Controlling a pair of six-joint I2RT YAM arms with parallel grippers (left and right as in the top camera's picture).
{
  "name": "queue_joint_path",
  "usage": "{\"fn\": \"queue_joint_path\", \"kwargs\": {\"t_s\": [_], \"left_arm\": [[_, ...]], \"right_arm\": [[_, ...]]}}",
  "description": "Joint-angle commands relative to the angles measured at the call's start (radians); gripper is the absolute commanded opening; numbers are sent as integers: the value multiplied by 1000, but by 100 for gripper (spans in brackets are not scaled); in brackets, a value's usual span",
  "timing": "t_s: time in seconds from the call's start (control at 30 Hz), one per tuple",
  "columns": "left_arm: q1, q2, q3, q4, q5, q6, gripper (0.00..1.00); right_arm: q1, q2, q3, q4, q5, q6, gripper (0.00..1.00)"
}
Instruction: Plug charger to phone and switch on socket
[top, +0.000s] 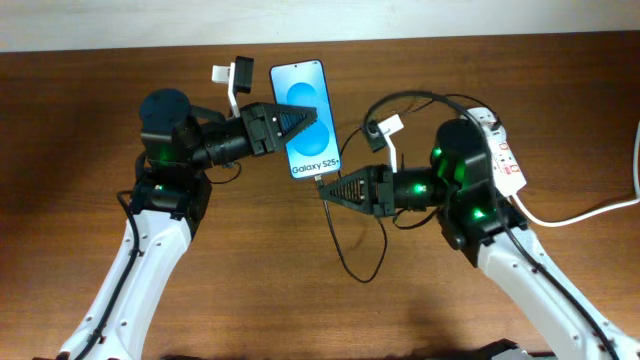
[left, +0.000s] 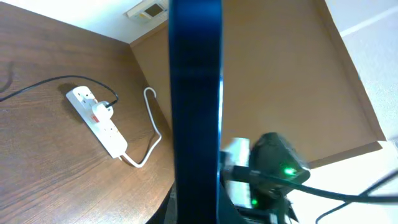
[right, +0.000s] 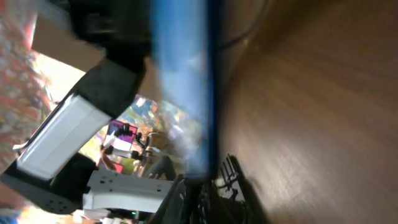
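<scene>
The phone (top: 303, 100), with a blue screen reading "Galaxy S25+", is at the table's back middle. My left gripper (top: 308, 122) is shut on it from the left; the left wrist view shows the phone edge-on (left: 196, 93). My right gripper (top: 324, 187) is at the phone's bottom edge, shut on the charger's connector tip. The thin black charger cable (top: 352, 272) loops toward the front, and another length arcs back to the white socket strip (top: 503, 152) at the right. A white plug head sits in the strip (left: 107, 111). The phone is a blue blur in the right wrist view (right: 183, 81).
The socket strip's thick white cord (top: 590, 212) runs off the table's right edge and also shows in the left wrist view (left: 149, 127). The right arm (left: 273, 163) shows behind the phone. The brown wooden table (top: 90, 130) ends at a pale wall at the back.
</scene>
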Motion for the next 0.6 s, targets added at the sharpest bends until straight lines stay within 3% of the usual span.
{"fn": "queue_joint_path", "kwargs": {"t_s": [0.0,0.13,0.47,0.57], "left_arm": [[0,-11,16,10,18,-6,0],[0,-11,16,10,17,-5,0],[46,-11,16,66,47,-38,0],[46,-11,16,120,90,32,0]], "right_arm": [[-4,65,8,0,-44,30,4],[-5,66,9,119,-110,71,4],[-7,66,8,148,-169,70,4],[-7,66,8,148,-172,70,4]]}}
